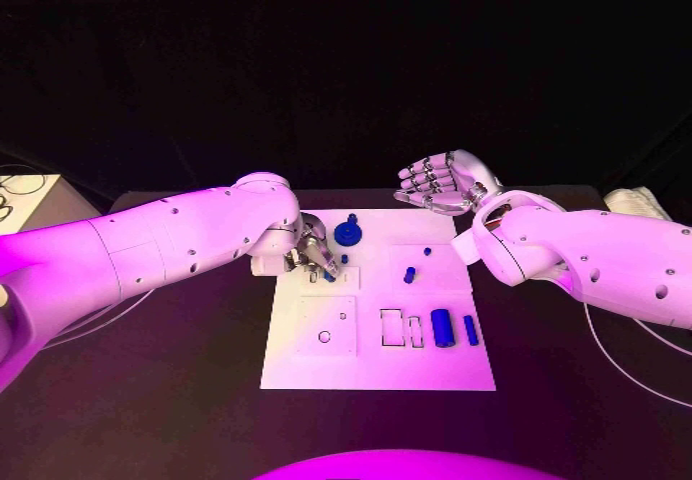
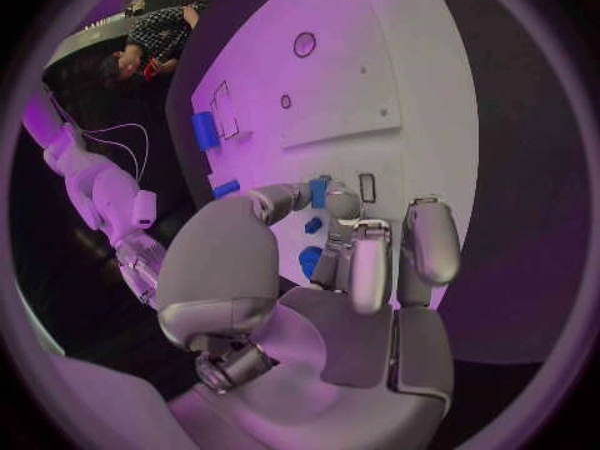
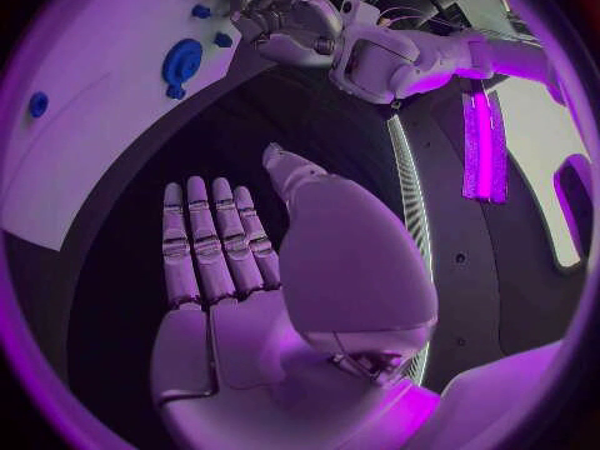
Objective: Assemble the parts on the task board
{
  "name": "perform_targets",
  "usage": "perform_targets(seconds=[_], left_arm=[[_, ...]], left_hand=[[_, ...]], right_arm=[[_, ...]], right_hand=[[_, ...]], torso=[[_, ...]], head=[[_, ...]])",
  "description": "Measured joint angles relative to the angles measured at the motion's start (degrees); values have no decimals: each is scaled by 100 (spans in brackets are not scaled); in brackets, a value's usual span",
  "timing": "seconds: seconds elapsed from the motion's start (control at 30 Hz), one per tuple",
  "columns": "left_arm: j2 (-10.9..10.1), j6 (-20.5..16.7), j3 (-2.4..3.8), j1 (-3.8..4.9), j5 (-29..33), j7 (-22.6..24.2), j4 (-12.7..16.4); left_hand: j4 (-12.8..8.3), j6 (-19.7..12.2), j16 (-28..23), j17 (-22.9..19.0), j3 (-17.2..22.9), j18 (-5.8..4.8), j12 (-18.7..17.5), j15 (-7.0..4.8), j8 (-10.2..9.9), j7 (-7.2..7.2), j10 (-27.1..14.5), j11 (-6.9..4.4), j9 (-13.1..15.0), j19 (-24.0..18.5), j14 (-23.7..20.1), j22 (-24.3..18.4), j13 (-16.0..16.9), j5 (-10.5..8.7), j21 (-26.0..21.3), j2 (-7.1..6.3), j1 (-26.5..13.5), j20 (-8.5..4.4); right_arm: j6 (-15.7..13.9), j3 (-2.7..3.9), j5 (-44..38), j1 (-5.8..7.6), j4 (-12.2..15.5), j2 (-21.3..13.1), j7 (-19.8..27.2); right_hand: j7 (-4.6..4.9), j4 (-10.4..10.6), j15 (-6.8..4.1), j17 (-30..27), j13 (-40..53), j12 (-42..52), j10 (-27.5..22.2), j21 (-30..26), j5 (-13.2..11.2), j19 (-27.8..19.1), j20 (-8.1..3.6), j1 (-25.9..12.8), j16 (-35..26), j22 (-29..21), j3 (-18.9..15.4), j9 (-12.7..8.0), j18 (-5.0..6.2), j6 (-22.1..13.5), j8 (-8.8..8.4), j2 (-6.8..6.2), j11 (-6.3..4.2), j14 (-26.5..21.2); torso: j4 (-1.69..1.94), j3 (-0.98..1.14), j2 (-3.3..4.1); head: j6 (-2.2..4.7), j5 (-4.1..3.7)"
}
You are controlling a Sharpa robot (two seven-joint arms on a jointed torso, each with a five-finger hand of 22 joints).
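We take the task board (image 1: 378, 370) as our reference, working from its near edge outward. Toward the near right of the board we note two blue cylinders (image 1: 443, 328) lying side by side, just beside a pair of outlined rectangular slots (image 1: 392, 328). Nearer the board's middle, two small blue pegs (image 1: 410, 274) sit well apart from one another. At the board's far left, the left hand (image 1: 310, 255) is held above the surface, its fingers curled together around a small blue part (image 2: 320, 192) pinched at the fingertips (image 2: 340, 205). Just beyond that hand, a round blue gear (image 1: 348, 234) rests on the board's far portion. Past the board's far right corner, the right hand (image 1: 444, 183) is raised off the board, fingers straight and spread, holding nothing.
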Motion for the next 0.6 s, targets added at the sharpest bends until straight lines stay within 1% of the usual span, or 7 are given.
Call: perform_targets(seconds=[0.33, 0.4, 0.6], left_arm=[[9, 0, -2, 0, -16, 0, 0], [10, 0, -3, 0, -20, -2, 2], [13, 1, -4, 0, -36, -7, 15]], left_hand=[[0, 1, 0, 0, 0, 0, 0, 0, 0, -1, 1, 1, -1, 0, 0, -1, -7, -14, 0, 0, 0, 0], [0, 1, 0, 0, 0, 0, 0, 0, 0, -1, 1, 1, -2, 0, 0, -1, -7, -13, 0, 0, 0, 0], [0, 1, 0, 0, 0, 0, 0, 0, 0, -1, 1, 2, -2, 0, 0, -1, -7, 4, 0, 0, 0, 0]], right_arm=[[4, 0, -4, 0, 2, 3, -3], [5, 0, -5, 0, 2, 3, -3], [8, 0, -6, 0, 2, 3, -4]], right_hand=[[0, 0, 0, -7, 0, 0, 0, 0, 0, 0, 0, 0, 0, -11, 0, 0, 0, 0, 0, 0, 0, 0], [19, 0, 0, -7, 0, 0, 0, 0, 0, 0, 0, 0, 0, -18, 0, 0, 0, 19, 0, 0, 0, 0], [21, 0, 0, -7, 0, 0, 0, 0, 0, 0, 0, 0, 0, -18, 0, 0, 0, 22, 0, 0, 0, 0]], torso=[[2, 0, 0], [1, -1, 0], [1, -3, -1]], head=[[-9, -1], [-11, -1], [-15, -7]])
